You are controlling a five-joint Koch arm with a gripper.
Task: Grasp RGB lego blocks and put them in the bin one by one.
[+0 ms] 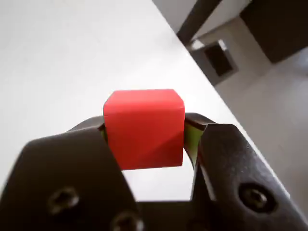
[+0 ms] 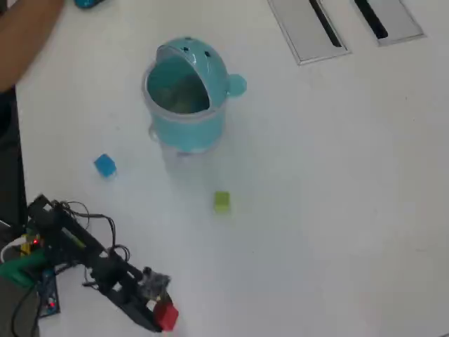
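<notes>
Pincer (image 1: 144, 132) pinching red block (image 1: 143, 127); one blue block (image 2: 104, 166), one yellow-green block (image 2: 222, 201) on tabletop (image 2: 337, 210); one bin (image 2: 188, 95).

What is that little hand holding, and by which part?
A red block, pinched by its two opposite side faces between the hand's two black jaws.

A red block (image 1: 143, 129) is sitting clamped between the gripper's (image 1: 147, 132) two black jaws, clear of the white table. In the overhead view a blue block (image 2: 104, 166) is lying left of the bin (image 2: 188, 98), and a yellow-green block (image 2: 222, 201) is lying below it. The light-teal bin is standing upright, its domed lid flipped back.
</notes>
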